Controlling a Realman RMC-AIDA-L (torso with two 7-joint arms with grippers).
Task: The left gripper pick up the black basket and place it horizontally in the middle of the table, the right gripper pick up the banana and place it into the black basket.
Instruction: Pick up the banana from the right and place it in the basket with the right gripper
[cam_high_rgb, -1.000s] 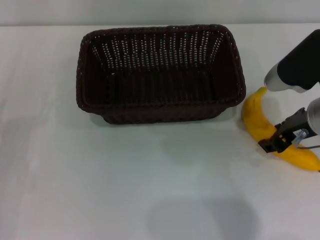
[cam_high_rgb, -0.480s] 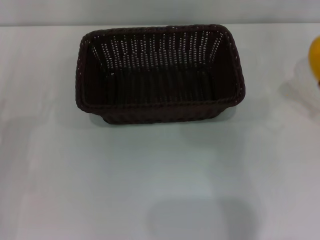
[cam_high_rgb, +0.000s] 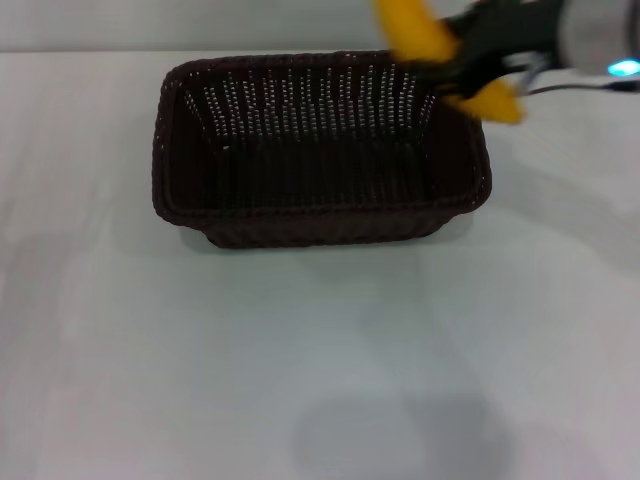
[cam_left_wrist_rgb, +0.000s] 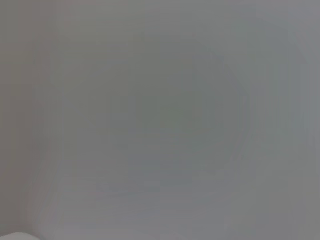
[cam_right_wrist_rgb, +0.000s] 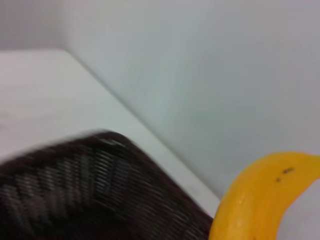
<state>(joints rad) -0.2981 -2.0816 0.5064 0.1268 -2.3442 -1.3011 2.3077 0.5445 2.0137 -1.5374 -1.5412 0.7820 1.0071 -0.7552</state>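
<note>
With the right claw (cam_high_rgb: 462, 68) clamped round the banana (cam_high_rgb: 418, 32) above the black basket's (cam_high_rgb: 320, 150) far right corner, lower centrally before releasing; left claw unseen.

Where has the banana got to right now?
In the head view the banana is held in the air by the right gripper, above the far right corner of the black basket, not yet inside it.
</note>
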